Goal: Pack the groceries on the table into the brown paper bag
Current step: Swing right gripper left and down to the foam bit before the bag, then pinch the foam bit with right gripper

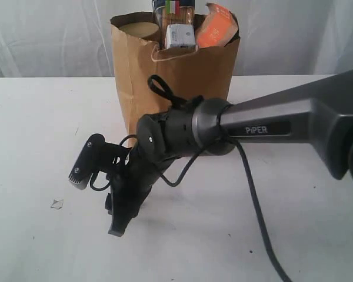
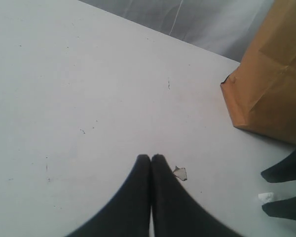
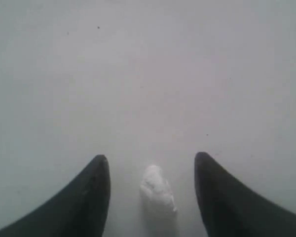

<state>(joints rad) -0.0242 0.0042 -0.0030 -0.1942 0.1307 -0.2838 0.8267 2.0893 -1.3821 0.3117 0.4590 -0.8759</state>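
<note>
Brown paper bag (image 1: pixel 182 76) is set upright on the table (image 1: pixel 35 117); the kraft sides are creased and the lower part is hidden behind the dark right arm. Above the rim are seen the brown pouch with orange label (image 1: pixel 216 26), the small white-blue carton (image 1: pixel 180 36), only the round lid of the clear gold-lidded jar (image 1: pixel 138 28), and the spaghetti packet (image 1: pixel 173 7), cut off by the frame edge. Anything deeper is screened by the bag wall.

Right gripper (image 3: pixel 152 157) is spread apart just over the matte white top. A lumpy white crumb (image 3: pixel 158 192) lies blurred between the tapered black fingers; contact cannot be judged.

Left gripper (image 2: pixel 151 157) is pressed closed and empty, beside a torn flake (image 2: pixel 180 173).
</note>
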